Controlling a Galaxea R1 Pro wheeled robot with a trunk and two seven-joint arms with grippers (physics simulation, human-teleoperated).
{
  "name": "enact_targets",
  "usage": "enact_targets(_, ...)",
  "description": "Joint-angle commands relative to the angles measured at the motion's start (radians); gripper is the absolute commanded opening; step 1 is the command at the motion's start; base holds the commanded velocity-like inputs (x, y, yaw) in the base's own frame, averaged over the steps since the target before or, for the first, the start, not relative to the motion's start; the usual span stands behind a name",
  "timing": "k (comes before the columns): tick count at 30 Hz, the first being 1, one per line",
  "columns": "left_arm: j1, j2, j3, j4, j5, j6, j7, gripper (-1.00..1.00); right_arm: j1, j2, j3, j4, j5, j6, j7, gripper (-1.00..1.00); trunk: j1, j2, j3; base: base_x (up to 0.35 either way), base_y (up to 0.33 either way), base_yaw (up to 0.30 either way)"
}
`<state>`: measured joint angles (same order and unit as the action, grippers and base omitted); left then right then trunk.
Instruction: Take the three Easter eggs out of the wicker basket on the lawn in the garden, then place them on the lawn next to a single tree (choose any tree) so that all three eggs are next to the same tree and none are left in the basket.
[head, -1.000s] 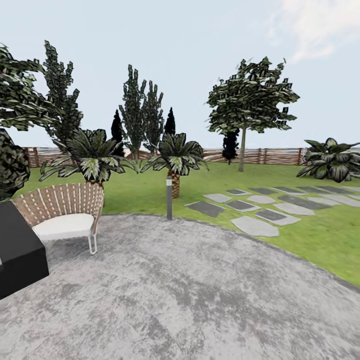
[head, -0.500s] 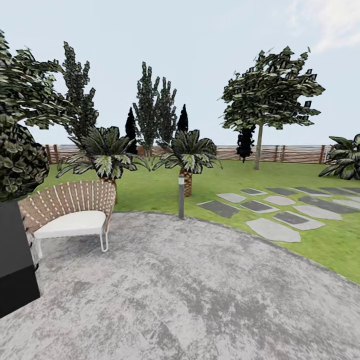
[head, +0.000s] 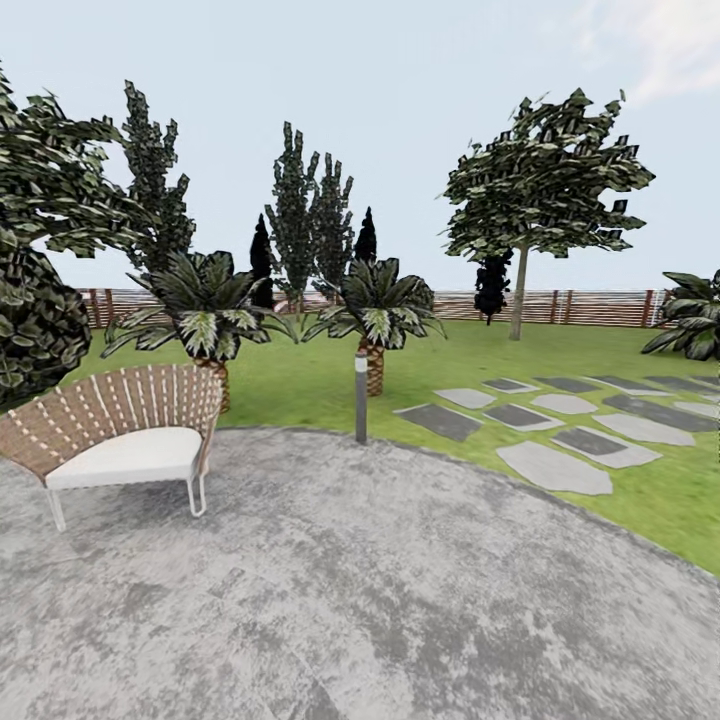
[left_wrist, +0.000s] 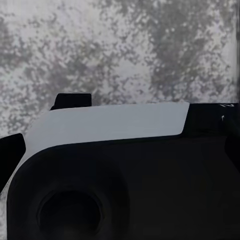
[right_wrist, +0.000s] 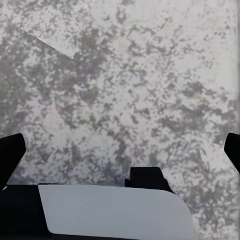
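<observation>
Head view looks across grey paving (head: 380, 600) to the lawn (head: 450, 365) and tree (head: 519, 290), no basket yet, while both claws' spread cannot be told.

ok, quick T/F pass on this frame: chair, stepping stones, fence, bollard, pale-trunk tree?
1. A woven brown chair with a white cushion stands on the grey paved patio. True.
2. Grey stepping stones cross the green lawn. True.
3. The brown slatted fence is a brick wall. False: horizontal wooden slats.
4. The short grey bollard post lies toppled. False: it stands upright.
5. The pale-trunked leafy tree grows from the patio. False: from the lawn.
</observation>
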<state>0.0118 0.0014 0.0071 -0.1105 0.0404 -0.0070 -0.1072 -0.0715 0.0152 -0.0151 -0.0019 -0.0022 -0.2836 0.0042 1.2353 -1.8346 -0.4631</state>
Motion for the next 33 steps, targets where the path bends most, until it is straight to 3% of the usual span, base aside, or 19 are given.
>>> enact_targets(1,0.0,0.0,0.001,-0.001,0.004,-0.001,-0.003,1.0,-0.001,0.0,-0.001,0.001,0.0,-0.003,0.0,1.0,0.001,0.0,-0.001,0.317,-0.072,-0.119)
enact_targets(12,0.0,-0.001,0.001,-0.001,0.004,-0.001,-0.002,1.0,-0.001,0.0,-0.001,0.0,-0.001,-0.003,0.0,1.0,0.001,0.0,0.002,0.317,-0.072,-0.201)
enact_targets(25,0.0,0.0,0.001,-0.001,0.004,-0.001,-0.002,1.0,-0.001,0.0,-0.002,0.0,0.0,-0.003,0.0,1.0,0.001,0.0,0.002,0.317,-0.072,-0.036)
enact_targets(33,0.0,0.0,0.001,-0.001,0.004,-0.001,-0.002,1.0,-0.001,0.0,-0.002,0.0,0.001,-0.003,0.0,1.0,0.001,0.0,0.005,0.317,-0.072,-0.167)
